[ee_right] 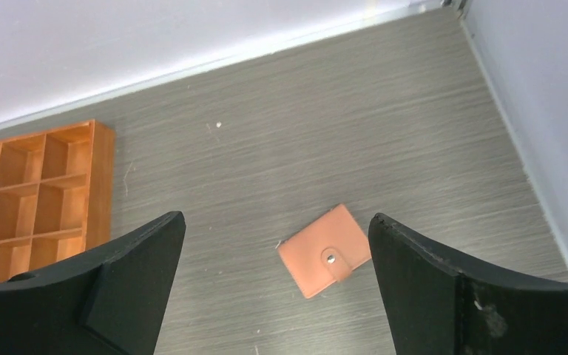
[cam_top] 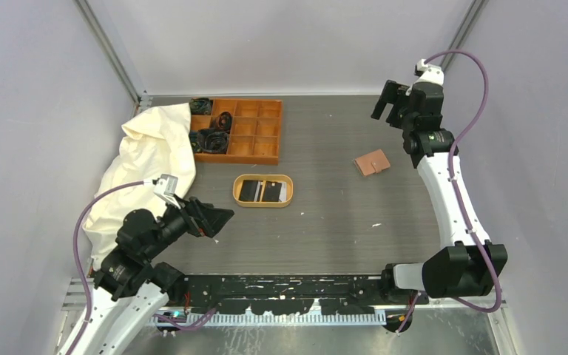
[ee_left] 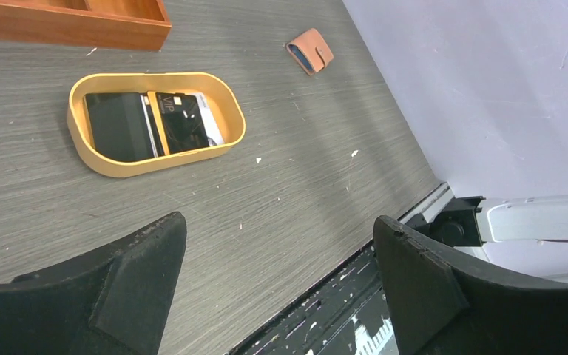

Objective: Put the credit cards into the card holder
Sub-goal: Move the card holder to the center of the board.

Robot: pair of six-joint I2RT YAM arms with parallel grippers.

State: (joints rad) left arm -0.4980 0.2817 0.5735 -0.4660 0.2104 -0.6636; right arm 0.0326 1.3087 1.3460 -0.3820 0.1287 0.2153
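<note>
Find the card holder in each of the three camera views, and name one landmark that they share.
Top external: card holder right of centre, at mid-height.
Left wrist: card holder near the top edge, just right of centre.
Right wrist: card holder low, just right of centre, snap up.
Shared landmark: orange compartment box, left of it in all three views.
</note>
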